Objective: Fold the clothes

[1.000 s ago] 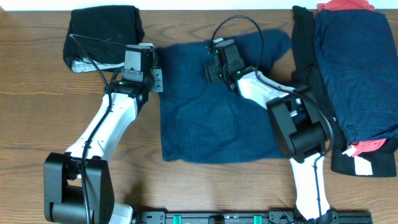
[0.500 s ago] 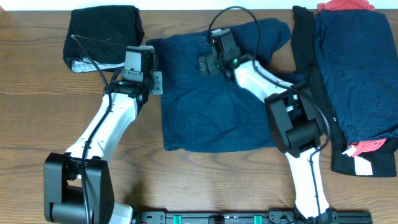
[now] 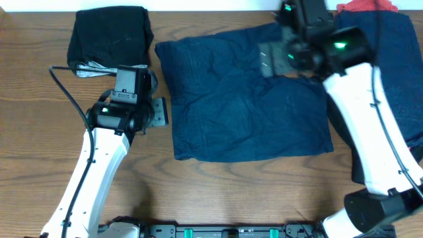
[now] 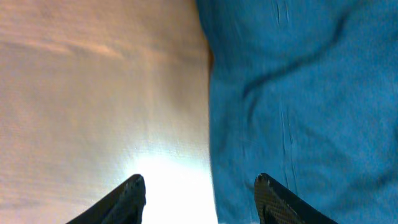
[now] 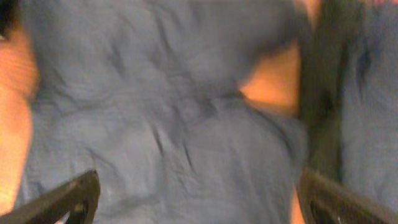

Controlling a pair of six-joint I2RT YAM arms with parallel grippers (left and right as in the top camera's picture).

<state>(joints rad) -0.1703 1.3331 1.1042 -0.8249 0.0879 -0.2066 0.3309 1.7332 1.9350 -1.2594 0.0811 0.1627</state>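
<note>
Setting up a fold on the flat navy shirt [image 3: 244, 106].
Left gripper [image 4: 200, 190], right gripper [image 5: 199, 193]: parted, empty; next, probably pinching the edge beneath.

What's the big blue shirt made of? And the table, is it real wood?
The blue shirt looks like soft cloth, maybe cotton: matte, limp, wrinkled. The table shows brown streaky grain and a slight shine, so wood or a wood-look top; I can't tell which.

White arm links [image 3: 89, 173], black joint housings [image 3: 114, 114], green LED [image 3: 340, 46] lit near each wrist. Thin black cable [image 3: 66, 92] looped off left arm [image 3: 106, 142]. Left gripper [image 4: 199, 196]: matte black fingers [image 4: 132, 191], rounded tips. Right arm [image 3: 360, 119] same build, black base joint [image 3: 370, 211].
</note>
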